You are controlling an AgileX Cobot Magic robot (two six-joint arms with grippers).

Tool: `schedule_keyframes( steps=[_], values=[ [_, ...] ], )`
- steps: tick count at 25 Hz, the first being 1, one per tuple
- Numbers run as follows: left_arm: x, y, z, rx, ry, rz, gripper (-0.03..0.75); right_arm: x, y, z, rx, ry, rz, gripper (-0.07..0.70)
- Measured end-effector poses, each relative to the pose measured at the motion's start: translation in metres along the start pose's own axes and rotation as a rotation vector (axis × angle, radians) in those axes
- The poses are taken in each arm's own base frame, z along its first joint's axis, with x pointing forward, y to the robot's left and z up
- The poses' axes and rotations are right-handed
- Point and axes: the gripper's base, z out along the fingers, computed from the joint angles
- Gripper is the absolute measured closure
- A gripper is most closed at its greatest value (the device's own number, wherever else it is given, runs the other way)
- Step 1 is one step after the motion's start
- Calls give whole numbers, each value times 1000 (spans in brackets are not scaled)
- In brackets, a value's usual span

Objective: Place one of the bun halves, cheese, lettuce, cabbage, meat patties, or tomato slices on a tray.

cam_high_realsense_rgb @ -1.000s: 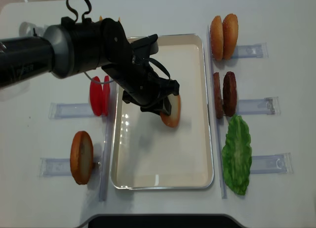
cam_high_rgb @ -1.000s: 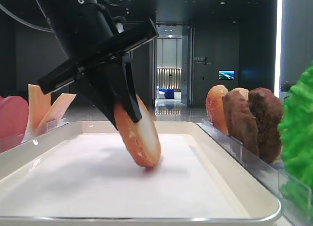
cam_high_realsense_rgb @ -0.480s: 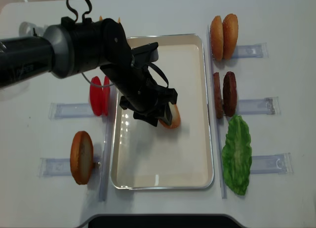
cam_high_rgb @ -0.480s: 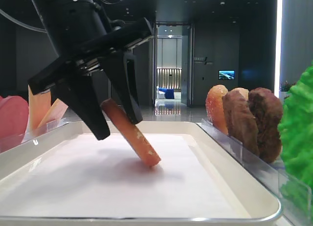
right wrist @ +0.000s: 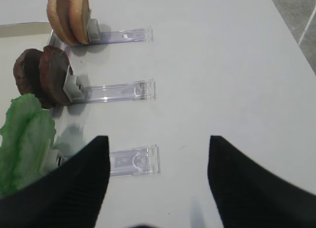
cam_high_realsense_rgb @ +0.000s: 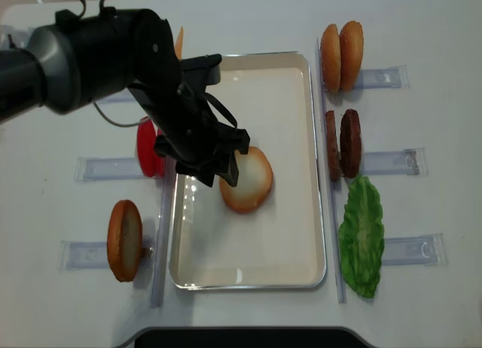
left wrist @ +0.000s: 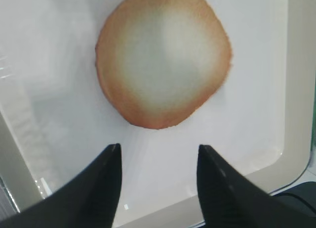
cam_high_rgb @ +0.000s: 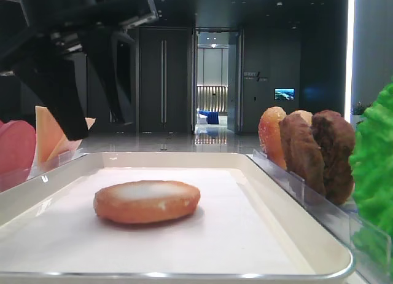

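Golden bun half (cam_high_rgb: 147, 201), pale face up

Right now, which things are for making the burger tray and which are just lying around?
For the job:
tray
bun half on the tray
spare bun halves
meat patties
lettuce
tomato slices
left gripper

Just lying around:
clear holders
table

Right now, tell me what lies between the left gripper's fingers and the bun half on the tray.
Nothing: in the left wrist view only bare white tray floor separates the open left gripper from the flat-lying bun half.
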Motion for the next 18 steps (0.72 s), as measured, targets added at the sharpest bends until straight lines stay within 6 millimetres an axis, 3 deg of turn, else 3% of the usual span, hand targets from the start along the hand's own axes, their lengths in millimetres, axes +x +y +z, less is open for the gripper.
schedule_keyframes(
  steps=[18],
  values=[
    [22,3,-72,-19,-114,-27,318,0,0,0,0,0,0,216]
  ],
)
